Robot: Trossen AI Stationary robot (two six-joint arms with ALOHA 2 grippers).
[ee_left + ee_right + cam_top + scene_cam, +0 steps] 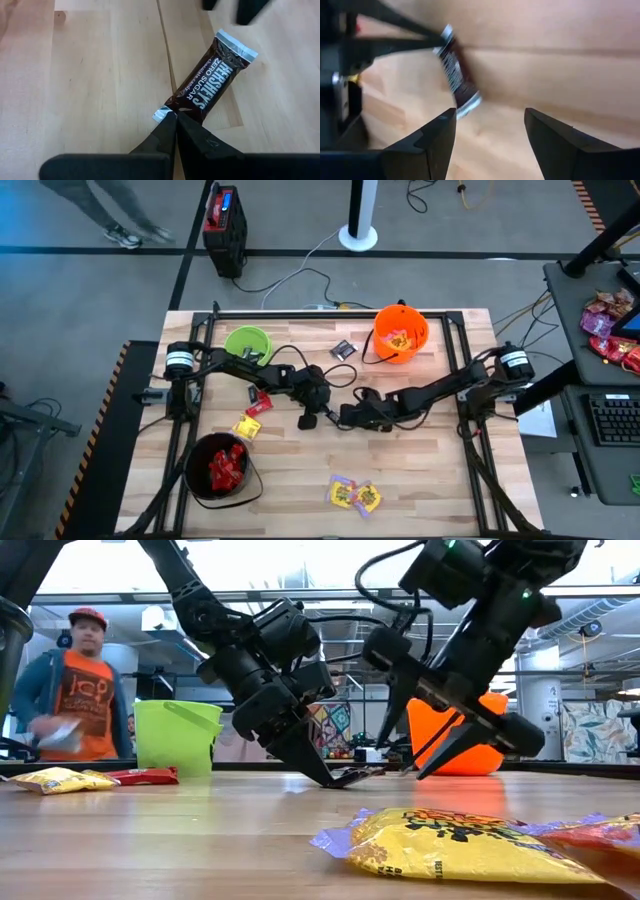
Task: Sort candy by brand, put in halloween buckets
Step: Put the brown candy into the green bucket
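A dark brown Hershey's candy (207, 85) with silver ends lies on the wood at the table's middle. My left gripper (172, 120) (309, 418) (325, 778) is shut on its near end. My right gripper (490, 132) (346, 418) (415, 755) is open just to the candy's (456, 75) right, fingers apart and touching nothing. The lime green bucket (248, 343) and the orange bucket (401, 333), which holds yellow candies, stand at the far side. At the near left stands the black bucket (218, 468), with red candies inside. My left gripper pinches the candy's crimped silver end (162, 114) between its two fingertips. The fingers slant down from the table's left, roughly along the bar. The bar (352, 776) rests on the table, stretched away from the fingertips toward my right gripper.
Loose candies lie about: yellow ones (247, 427) and a red one (260, 402) left of centre, yellow ones (355, 495) (470, 840) at the near edge, a dark one (343, 350) near the orange bucket. A person (75, 690) stands beyond the table.
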